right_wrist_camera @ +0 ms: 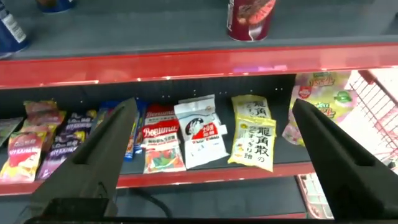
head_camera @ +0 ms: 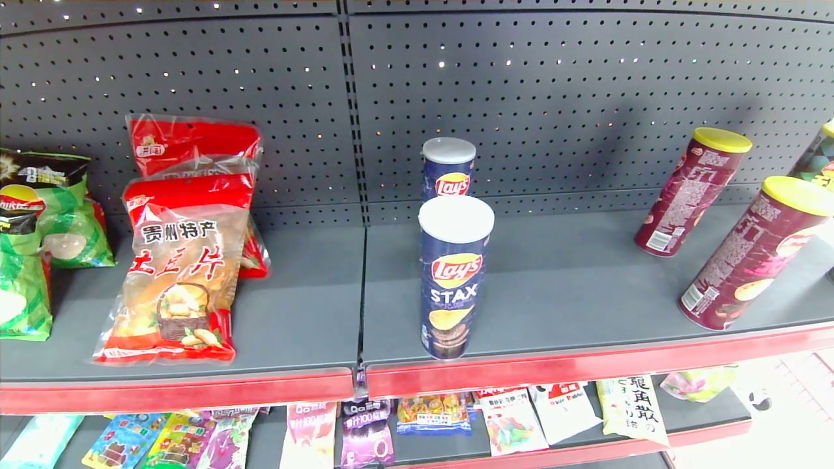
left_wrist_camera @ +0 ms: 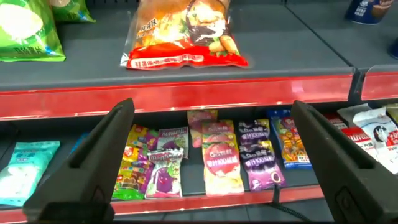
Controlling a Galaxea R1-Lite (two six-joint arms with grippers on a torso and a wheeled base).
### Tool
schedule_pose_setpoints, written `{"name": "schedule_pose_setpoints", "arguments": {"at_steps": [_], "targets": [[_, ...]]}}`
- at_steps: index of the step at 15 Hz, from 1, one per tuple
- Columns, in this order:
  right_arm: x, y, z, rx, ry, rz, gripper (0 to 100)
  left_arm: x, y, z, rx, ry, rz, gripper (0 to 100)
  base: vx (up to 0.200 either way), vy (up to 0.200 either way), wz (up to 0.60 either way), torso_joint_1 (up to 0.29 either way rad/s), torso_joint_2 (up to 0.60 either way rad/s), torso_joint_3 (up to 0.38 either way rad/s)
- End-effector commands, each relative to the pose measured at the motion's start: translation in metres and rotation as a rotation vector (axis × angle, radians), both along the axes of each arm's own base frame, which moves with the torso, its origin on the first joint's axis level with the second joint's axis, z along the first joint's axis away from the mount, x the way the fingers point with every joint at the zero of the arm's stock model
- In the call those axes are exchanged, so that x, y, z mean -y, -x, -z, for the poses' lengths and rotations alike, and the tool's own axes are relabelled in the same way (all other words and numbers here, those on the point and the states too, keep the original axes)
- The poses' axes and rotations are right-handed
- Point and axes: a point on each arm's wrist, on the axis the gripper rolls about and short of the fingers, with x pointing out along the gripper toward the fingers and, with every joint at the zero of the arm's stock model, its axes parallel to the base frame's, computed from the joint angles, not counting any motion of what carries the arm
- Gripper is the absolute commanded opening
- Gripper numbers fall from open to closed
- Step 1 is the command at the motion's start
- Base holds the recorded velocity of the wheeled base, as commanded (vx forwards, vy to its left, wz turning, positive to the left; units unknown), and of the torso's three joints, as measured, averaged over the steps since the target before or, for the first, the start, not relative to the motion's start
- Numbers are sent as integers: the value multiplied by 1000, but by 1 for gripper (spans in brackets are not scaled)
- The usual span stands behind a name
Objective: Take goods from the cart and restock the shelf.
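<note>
The grey shelf point(head_camera: 560, 286) carries two blue chip cans, one at the front edge point(head_camera: 453, 280) and one behind it point(head_camera: 448, 169). Two purple cans with yellow lids point(head_camera: 690, 192) point(head_camera: 749, 254) stand to the right. My left gripper point(left_wrist_camera: 211, 165) is open and empty, held in front of the shelf's red edge point(left_wrist_camera: 186, 93) below a red chip bag point(left_wrist_camera: 183, 31). My right gripper point(right_wrist_camera: 211, 165) is also open and empty, facing the lower shelf beneath a purple can point(right_wrist_camera: 250, 18).
Red chip bags point(head_camera: 179, 273) and green bags point(head_camera: 32, 241) fill the shelf's left part. Bare shelf lies between the blue and purple cans. The lower shelf point(head_camera: 710, 417) holds several small snack packets point(right_wrist_camera: 199, 134). A red wire grid point(right_wrist_camera: 376, 106) shows beside it.
</note>
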Motion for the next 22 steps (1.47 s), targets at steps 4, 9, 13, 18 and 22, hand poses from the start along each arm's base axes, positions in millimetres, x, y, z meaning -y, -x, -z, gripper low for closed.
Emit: {"name": "schedule_pose_setpoints", "arguments": {"at_steps": [4, 9, 13, 18, 22], "targets": [[-1, 1, 0, 16, 5, -29, 100, 0, 0, 0, 1, 2, -1, 100, -50, 0, 0, 1, 1, 2], [0, 1, 0, 16, 8, -13, 100, 0, 0, 0, 1, 1, -1, 100, -160, 0, 0, 7, 2, 3], [0, 1, 1, 15, 8, -13, 100, 0, 0, 0, 3, 2, -3, 100, 0, -100, 0, 5, 4, 4], [0, 1, 1, 15, 8, -10, 100, 0, 0, 0, 3, 2, -3, 100, 0, -200, 0, 6, 2, 3], [0, 1, 1, 15, 8, -12, 100, 0, 0, 0, 3, 2, -3, 100, 0, -200, 0, 2, 4, 2]]}}
